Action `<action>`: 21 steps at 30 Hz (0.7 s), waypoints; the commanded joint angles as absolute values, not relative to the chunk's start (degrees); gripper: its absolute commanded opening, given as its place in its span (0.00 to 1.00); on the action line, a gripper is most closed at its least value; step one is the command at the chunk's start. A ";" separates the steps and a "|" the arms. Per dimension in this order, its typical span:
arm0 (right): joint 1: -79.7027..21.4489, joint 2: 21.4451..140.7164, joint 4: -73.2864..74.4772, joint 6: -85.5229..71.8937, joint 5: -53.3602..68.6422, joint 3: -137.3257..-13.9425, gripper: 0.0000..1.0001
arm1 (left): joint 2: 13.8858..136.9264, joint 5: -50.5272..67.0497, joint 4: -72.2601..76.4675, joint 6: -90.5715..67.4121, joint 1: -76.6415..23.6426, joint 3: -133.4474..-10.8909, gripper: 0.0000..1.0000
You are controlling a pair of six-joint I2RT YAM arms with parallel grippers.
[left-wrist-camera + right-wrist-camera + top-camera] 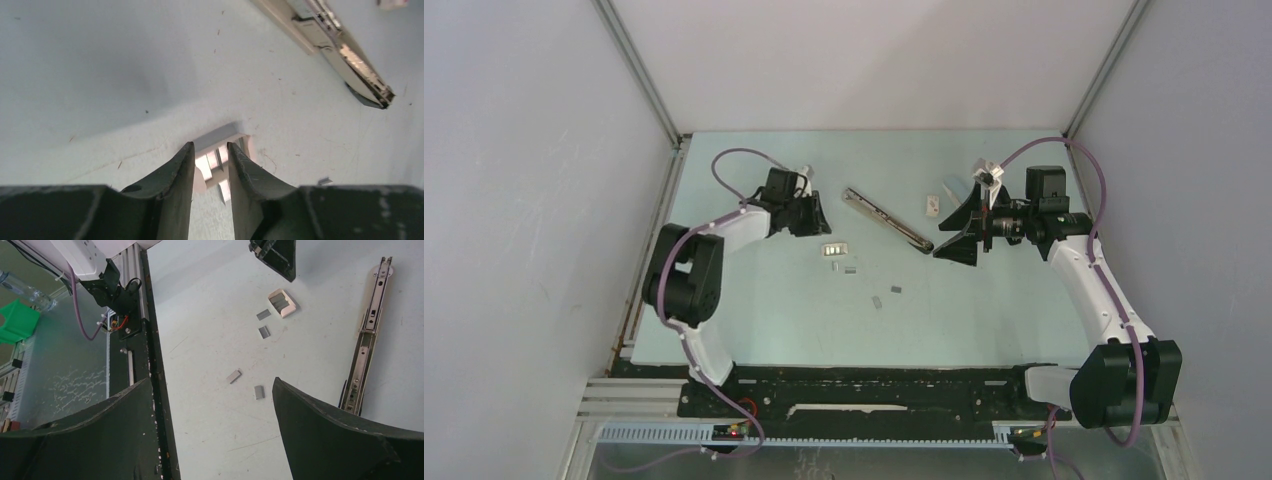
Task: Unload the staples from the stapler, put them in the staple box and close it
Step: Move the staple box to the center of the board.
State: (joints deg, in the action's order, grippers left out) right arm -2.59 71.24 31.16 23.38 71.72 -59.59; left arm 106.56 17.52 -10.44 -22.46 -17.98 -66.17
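The stapler [887,218] lies opened out flat on the table, a long thin beige and metal bar, also in the left wrist view [340,47] and the right wrist view [369,335]. Loose staples, short grey strips, lie in front of it [894,289] [233,376] [259,392] [263,314]. More grey strips sit in a small pale tray [835,250] [248,145] [290,310]. My left gripper [812,222] [210,146] hovers just short of that tray, its jaws narrowly open with nothing between them. My right gripper [959,235] [211,382] stands wide open by the stapler's right end, empty.
A small white piece [932,206] lies behind the stapler's right end. The black base rail [152,365] runs along the table's near edge. Grey walls close in the table on the left, back and right.
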 commanded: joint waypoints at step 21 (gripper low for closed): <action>-2.81 69.97 32.86 26.92 72.32 -59.65 1.00 | 37.27 -8.62 18.38 -24.58 -22.42 -15.82 1.00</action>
State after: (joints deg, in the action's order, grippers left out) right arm -2.63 71.24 32.42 25.36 72.27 -59.59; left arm 44.49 -1.54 11.49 -22.13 -22.92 -21.65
